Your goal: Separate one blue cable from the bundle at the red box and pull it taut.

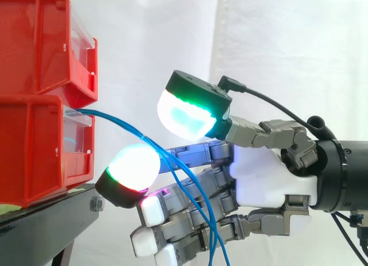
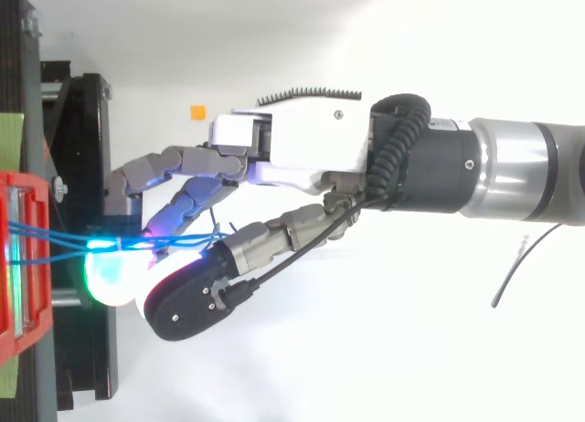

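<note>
Two or three thin blue cables [image 1: 123,125] leave the front of the lower red box [image 1: 34,151] and arc down to the right. They cross the hand's outstretched fingers and hang below them. The hand [image 1: 267,179] reaches in from the right, open, with its fingers fairly straight and pointing at the box. One glowing fingertip [image 1: 135,165] sits just under the cables, close to the box front. The thumb's green-white pad [image 1: 184,116] hovers above the cables, apart from the fingers. From above, the cables [image 2: 55,239] run from the red box [image 2: 23,258] over the glowing fingertip toward the hand [image 2: 311,148].
A second red bin [image 1: 40,41] is stacked on the lower one. Both stand on a black stand [image 1: 46,217] at the left. A white curtain hangs behind. A small orange marker [image 2: 197,112] lies on the white surface beyond the hand.
</note>
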Controlling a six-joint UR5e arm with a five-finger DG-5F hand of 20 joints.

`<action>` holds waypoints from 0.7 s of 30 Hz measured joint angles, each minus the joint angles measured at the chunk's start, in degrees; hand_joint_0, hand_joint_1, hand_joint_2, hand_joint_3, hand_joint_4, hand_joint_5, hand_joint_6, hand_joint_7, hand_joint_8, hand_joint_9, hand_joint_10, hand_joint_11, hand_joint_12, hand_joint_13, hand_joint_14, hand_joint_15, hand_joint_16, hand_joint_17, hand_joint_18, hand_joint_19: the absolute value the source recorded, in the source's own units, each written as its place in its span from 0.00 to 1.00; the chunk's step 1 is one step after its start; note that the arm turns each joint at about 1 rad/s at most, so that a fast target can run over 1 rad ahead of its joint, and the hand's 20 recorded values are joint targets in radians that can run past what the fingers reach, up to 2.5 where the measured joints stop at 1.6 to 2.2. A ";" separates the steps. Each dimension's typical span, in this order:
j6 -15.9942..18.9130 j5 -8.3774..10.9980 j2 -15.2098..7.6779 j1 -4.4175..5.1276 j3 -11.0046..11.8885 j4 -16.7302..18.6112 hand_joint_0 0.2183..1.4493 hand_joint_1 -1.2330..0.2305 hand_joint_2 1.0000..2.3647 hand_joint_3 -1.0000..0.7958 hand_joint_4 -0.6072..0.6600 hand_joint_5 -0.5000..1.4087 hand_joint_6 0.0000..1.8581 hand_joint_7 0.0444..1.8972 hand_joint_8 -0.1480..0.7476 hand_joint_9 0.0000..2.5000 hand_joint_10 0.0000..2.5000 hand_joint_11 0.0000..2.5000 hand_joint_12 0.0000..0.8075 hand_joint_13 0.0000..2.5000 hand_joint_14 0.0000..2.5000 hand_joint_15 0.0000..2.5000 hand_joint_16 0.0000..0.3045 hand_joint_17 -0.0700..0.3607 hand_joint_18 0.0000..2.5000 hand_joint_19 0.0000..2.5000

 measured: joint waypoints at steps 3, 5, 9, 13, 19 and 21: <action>-0.02 -0.27 0.00 -0.20 0.00 0.08 0.30 0.45 0.00 0.32 0.59 0.16 0.31 0.60 0.48 0.31 0.01 0.29 0.45 0.28 0.01 0.22 0.16 0.41 0.20 0.27; -0.09 -0.57 0.00 -0.40 0.01 0.09 0.30 0.45 0.00 0.32 0.59 0.16 0.31 0.60 0.48 0.31 0.01 0.30 0.45 0.28 0.01 0.22 0.16 0.41 0.20 0.27; -0.29 -0.79 0.00 -0.69 0.00 0.05 0.29 0.45 0.00 0.32 0.59 0.16 0.31 0.60 0.49 0.31 0.01 0.30 0.45 0.28 0.01 0.22 0.16 0.41 0.20 0.26; -0.78 -0.85 0.00 -0.97 -0.01 -0.01 0.29 0.44 0.00 0.32 0.59 0.16 0.31 0.60 0.49 0.31 0.01 0.30 0.45 0.28 0.01 0.22 0.16 0.41 0.20 0.26; -2.41 -0.86 0.00 -1.32 -0.02 -0.20 0.29 0.44 0.00 0.32 0.60 0.17 0.31 0.60 0.49 0.31 0.01 0.30 0.45 0.28 0.01 0.22 0.16 0.41 0.20 0.27; -2.68 -0.86 0.00 -1.40 -0.02 -0.22 0.29 0.44 0.00 0.32 0.59 0.17 0.31 0.61 0.49 0.31 0.01 0.30 0.45 0.28 0.01 0.22 0.16 0.41 0.20 0.27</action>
